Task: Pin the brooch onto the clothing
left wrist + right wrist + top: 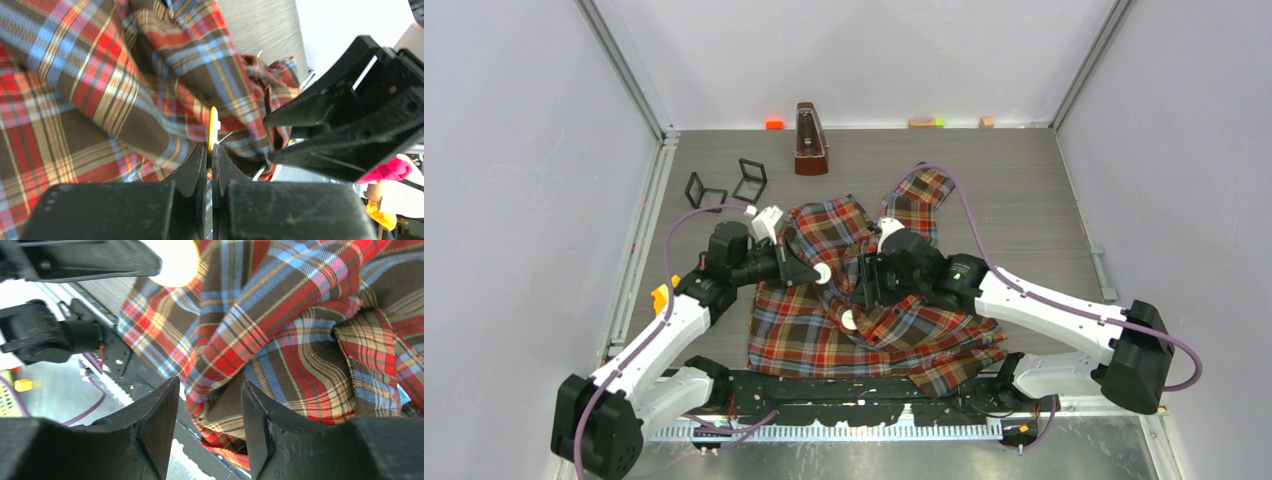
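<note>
Because the left end effector [210, 150] is pressed together on the brooch [213, 125], the coming move turns on how that small yellow disc faces the cloth. In the left wrist view the disc is seen edge-on. It stands upright out of the fingertips and points straight ahead. The clothing [100, 75] lies directly beyond it, close enough that I cannot tell whether the two touch. A thin pale line just beside the disc may be its pin, but it is too fine to be sure.

The right end effector [209, 385] comes in from the opposite side. Its fingers are half open over a bunched fold of the shirt. The cloth fills the gap and its creases draw toward the tips, so I judge that it is closing on that fold but not yet gripping it.

In the top view the two end effectors sit nearly tip to tip over the middle of the shirt, with the ridge of plaid between them. The left arm carries the brooch and is the nearer one. The target cloth lies ahead of it and slightly toward the right arm. The next move probably needs a short push along the line of the fingers into the fold, with the disc turned so its back meets the fabric.
</note>
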Motion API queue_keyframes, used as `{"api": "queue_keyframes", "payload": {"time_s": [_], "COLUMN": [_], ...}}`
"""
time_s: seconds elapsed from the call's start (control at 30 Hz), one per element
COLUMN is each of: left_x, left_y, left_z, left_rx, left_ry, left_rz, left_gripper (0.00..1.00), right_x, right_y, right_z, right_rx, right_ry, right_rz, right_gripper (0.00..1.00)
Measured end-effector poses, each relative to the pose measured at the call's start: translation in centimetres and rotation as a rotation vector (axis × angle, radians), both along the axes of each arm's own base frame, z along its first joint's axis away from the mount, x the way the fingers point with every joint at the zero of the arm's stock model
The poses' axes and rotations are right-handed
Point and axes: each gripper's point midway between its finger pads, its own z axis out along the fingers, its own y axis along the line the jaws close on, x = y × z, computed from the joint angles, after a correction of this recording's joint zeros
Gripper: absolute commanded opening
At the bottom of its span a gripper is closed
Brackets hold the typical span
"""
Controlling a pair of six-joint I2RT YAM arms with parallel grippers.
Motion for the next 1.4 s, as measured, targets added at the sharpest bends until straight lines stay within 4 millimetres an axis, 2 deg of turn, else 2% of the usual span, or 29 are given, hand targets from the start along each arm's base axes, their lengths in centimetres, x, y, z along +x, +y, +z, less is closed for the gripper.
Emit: {"api": "queue_keyframes", "payload": {"time_s": [0.03, 0.1, 0.13, 0.17, 0.2, 0.27, 0.43, 0.53, 0.6, 0.8, 0.87, 0.9, 0.93, 0.97, 1.03, 1.07, 1.13, 1.23, 1.4], "left_x": [-0.4, -1.4, -1.9, -2.4, -2.7, -3.3, -4.1, -4.5, -4.9, -5.6, -5.8, -5.9, -6.0, -6.1, -6.3, -6.4, -6.6, -6.8, -7.1], "left_y": [0.3, 0.9, 1.1, 1.4, 1.6, 1.9, 2.2, 2.4, 2.5, 2.5, 2.4, 2.3, 2.1, 1.9, 1.5, 1.3, 0.7, -0.5, -3.9], "left_z": [-0.3, -1.1, -1.5, -2.1, -2.3, -2.9, -2.7, -2.2, -2.0, -1.5, -1.5, -1.5, -1.5, -1.4, -1.2, -1.3, -1.7, -2.0, -2.9], "left_rx": [0.006, 0.015, 0.017, 0.020, 0.021, 0.022, 0.017, 0.012, 0.010, 0.007, 0.008, 0.006, 0.004, -0.001, -0.021, -0.030, -0.039, -0.037, -0.010], "left_ry": [-0.003, -0.001, 0.004, 0.008, 0.011, 0.012, -0.008, -0.026, -0.034, -0.055, -0.055, -0.050, -0.048, -0.047, -0.047, -0.047, -0.038, -0.035, -0.030], "left_rz": [0.006, 0.019, 0.024, 0.031, 0.033, 0.039, 0.037, 0.033, 0.026, 0.013, 0.010, 0.009, 0.007, 0.009, 0.013, 0.016, 0.022, 0.012, -0.034], "left_gripper": [0.00, 0.00, 0.00, 0.00, 0.00, 0.00, 0.00, 0.00, 0.00, 0.00, 0.00, 0.00, 0.00, 0.00, 0.00, 0.00, 0.00, 0.00, 0.00], "right_x": [-0.2, -0.3, -0.2, -0.2, -0.2, 0.0, 1.4, 3.4, 5.4, 13.9, 16.4, 17.4, 18.3, 19.0, 19.7, 19.7, 19.3, 17.9, 13.5], "right_y": [0.0, 0.1, 0.1, 0.1, 0.1, 0.1, 0.7, 0.9, 0.8, -1.6, -2.0, -2.1, -2.2, -2.2, -2.2, -2.3, -2.5, -3.4, -7.1], "right_z": [-0.8, -2.0, -2.4, -3.0, -3.3, -3.8, -4.2, -5.1, -5.6, -7.1, -7.1, -7.0, -6.8, -6.4, -5.7, -5.3, -4.4, -2.8, 0.7], "right_rx": [-0.020, -0.054, -0.066, -0.075, -0.081, -0.085, -0.094, -0.134, -0.154, -0.215, -0.223, -0.224, -0.224, -0.219, -0.210, -0.212, -0.214, -0.218, -0.196], "right_ry": [0.005, 0.010, 0.009, 0.009, 0.008, 0.006, -0.019, -0.038, -0.041, -0.051, -0.061, -0.066, -0.072, -0.080, -0.093, -0.105, -0.115, -0.125, -0.143], "right_rz": [-0.008, -0.027, -0.033, -0.045, -0.052, -0.070, -0.120, -0.158, -0.196, -0.354, -0.384, -0.396, -0.400, -0.401, -0.395, -0.384, -0.365, -0.349, -0.374], "right_gripper": [0.53, 0.45, 0.34, 0.27, 0.14, 0.02, 0.00, 0.00, 0.00, 0.00, 0.03, 0.15, 0.22, 0.34, 0.45, 0.55, 0.60, 0.63, 0.64]}}
